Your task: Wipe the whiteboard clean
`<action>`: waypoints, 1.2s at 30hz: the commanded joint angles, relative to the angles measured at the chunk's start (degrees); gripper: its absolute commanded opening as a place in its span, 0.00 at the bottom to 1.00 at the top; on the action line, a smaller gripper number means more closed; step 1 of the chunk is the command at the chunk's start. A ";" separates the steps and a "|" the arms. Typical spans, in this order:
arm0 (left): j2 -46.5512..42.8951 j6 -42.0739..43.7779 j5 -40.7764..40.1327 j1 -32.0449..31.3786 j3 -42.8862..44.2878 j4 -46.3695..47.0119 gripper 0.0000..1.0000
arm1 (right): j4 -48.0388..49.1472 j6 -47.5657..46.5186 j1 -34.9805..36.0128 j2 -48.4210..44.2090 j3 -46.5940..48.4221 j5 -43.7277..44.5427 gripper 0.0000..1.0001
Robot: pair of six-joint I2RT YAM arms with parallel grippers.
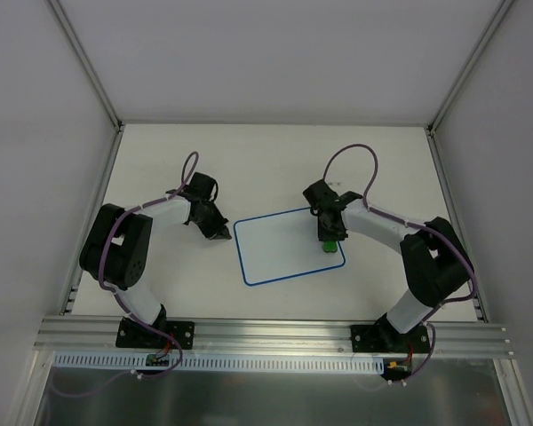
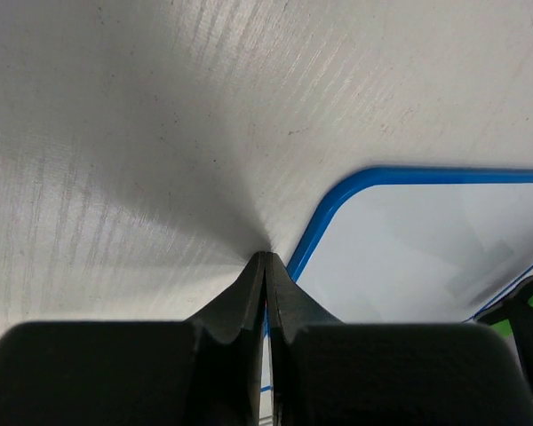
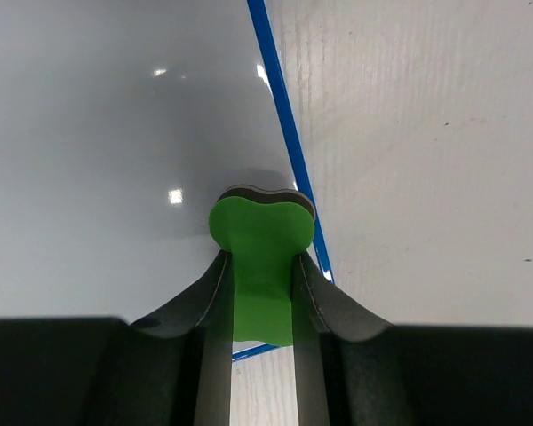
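Observation:
The whiteboard (image 1: 284, 248), white with a thin blue border, lies flat in the middle of the table; its surface looks clean. It also shows in the left wrist view (image 2: 426, 240) and the right wrist view (image 3: 115, 133). My right gripper (image 1: 330, 238) is shut on the green eraser (image 3: 262, 257) and presses its dark felt face on the board close to the right edge. The eraser also shows in the top view (image 1: 330, 246). My left gripper (image 1: 224, 232) is shut and empty, its tip (image 2: 266, 257) down on the table just outside the board's left top corner.
The white table (image 1: 275, 160) is walled by grey panels at the back and both sides. An aluminium rail (image 1: 275, 333) runs along the near edge with both arm bases on it.

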 commanded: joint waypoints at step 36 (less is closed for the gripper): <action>-42.51 30.34 -23.77 0.66 0.71 -10.38 0.62 | 4.78 -3.70 -37.55 5.24 5.60 -14.10 0.65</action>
